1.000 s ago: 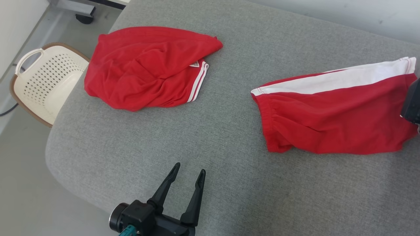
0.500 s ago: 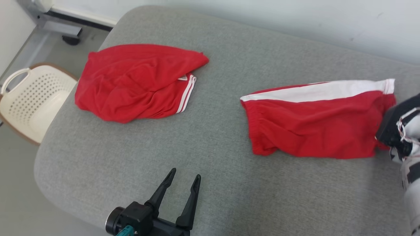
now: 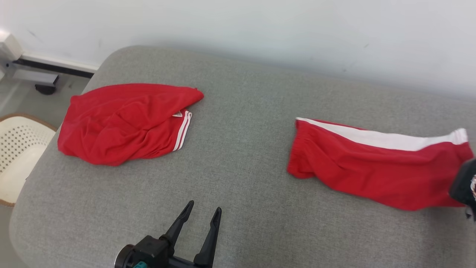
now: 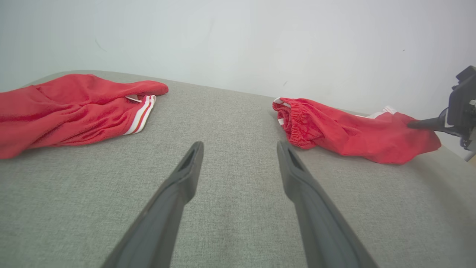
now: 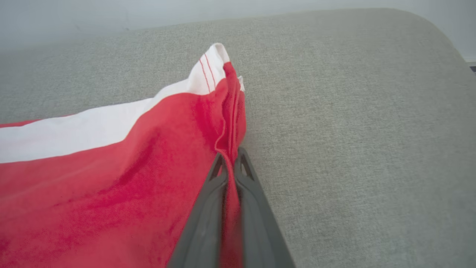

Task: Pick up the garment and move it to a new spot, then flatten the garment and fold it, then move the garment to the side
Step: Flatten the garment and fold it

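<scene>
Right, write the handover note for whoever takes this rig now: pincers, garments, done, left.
Left pincer: open, empty, over the grey cushion's near edge.
Right pincer: shut on the striped shorts at their hem end.
Shorts lie on the cushion's right side; a second red garment lies crumpled at its left.
Done: shorts look folded lengthwise.
Left: probably slide them aside, then release.

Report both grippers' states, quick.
Left gripper: open, empty.
Right gripper: shut on the edge of the red shorts with the wide white band.

Red garment [image 5: 111, 167] — edge tight between fingers [image 5: 204, 223]
</scene>
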